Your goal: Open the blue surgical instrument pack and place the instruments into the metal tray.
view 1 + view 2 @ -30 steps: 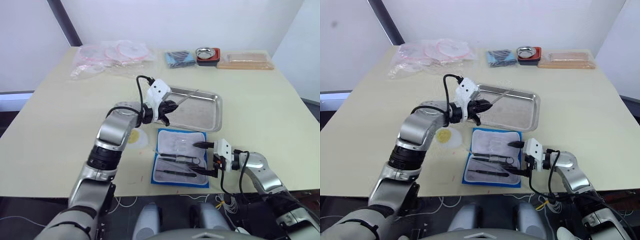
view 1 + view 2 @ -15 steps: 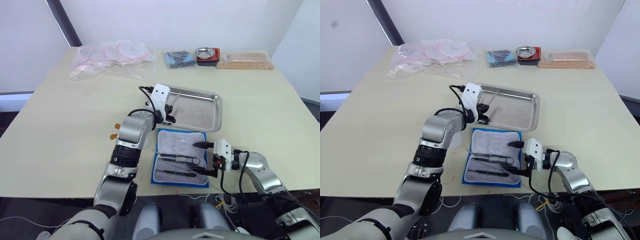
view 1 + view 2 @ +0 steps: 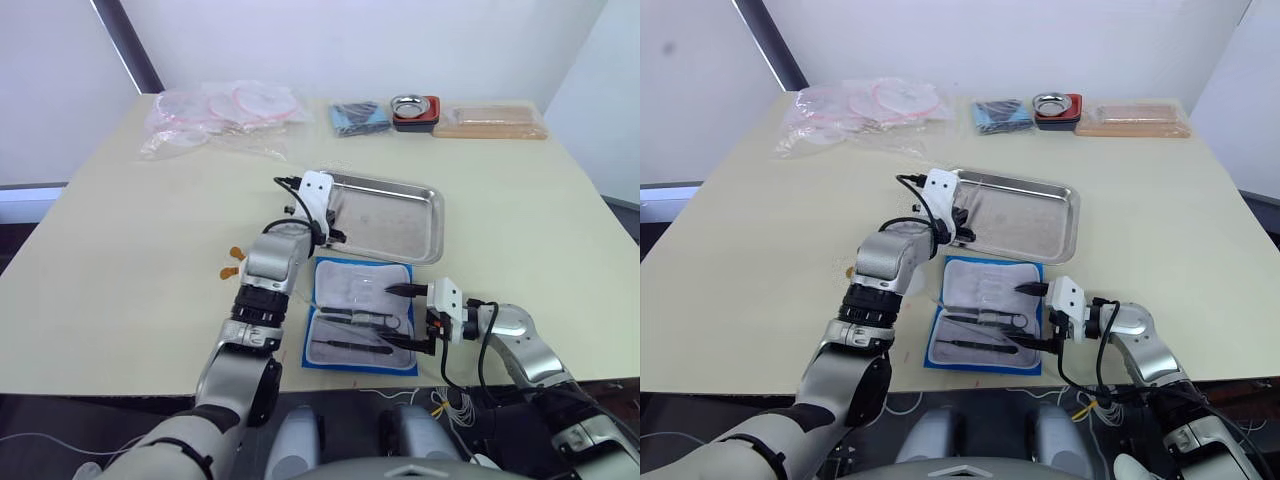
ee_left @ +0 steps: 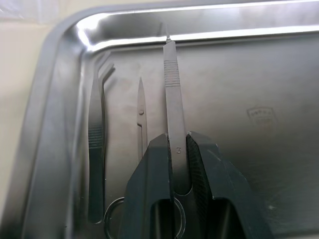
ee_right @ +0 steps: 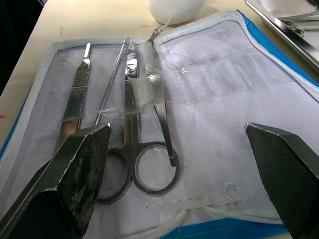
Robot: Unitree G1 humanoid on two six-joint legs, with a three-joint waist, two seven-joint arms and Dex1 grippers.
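The blue surgical instrument pack point(image 3: 360, 272) lies open on the table near the front edge, pale lining up. Scissors point(image 5: 149, 149), a flat handle point(image 5: 75, 99) and a thin probe point(image 5: 112, 84) are strapped in it. My right gripper point(image 3: 390, 315) is open at the pack's right edge, its fingers point(image 5: 84, 159) spread over the lining. Just behind the pack lies the metal tray point(image 3: 420, 235). Low over the tray's left end, my left gripper point(image 4: 178, 142) is shut on a slim metal handle point(image 4: 172, 79). Tweezers point(image 4: 95, 149) and small scissors point(image 4: 141, 129) lie in the tray beside it.
Along the table's far edge are clear plastic bags point(image 3: 220, 115), a dark blue bundle point(image 3: 360, 117), a small metal bowl in a red holder point(image 3: 415, 108) and a tan packet point(image 3: 490, 122). Small orange pieces point(image 3: 232, 262) lie left of my left forearm.
My left arm has swung round and brought the slim handle down, so it now points away along the tray's left end. The right gripper and the pack have not moved.
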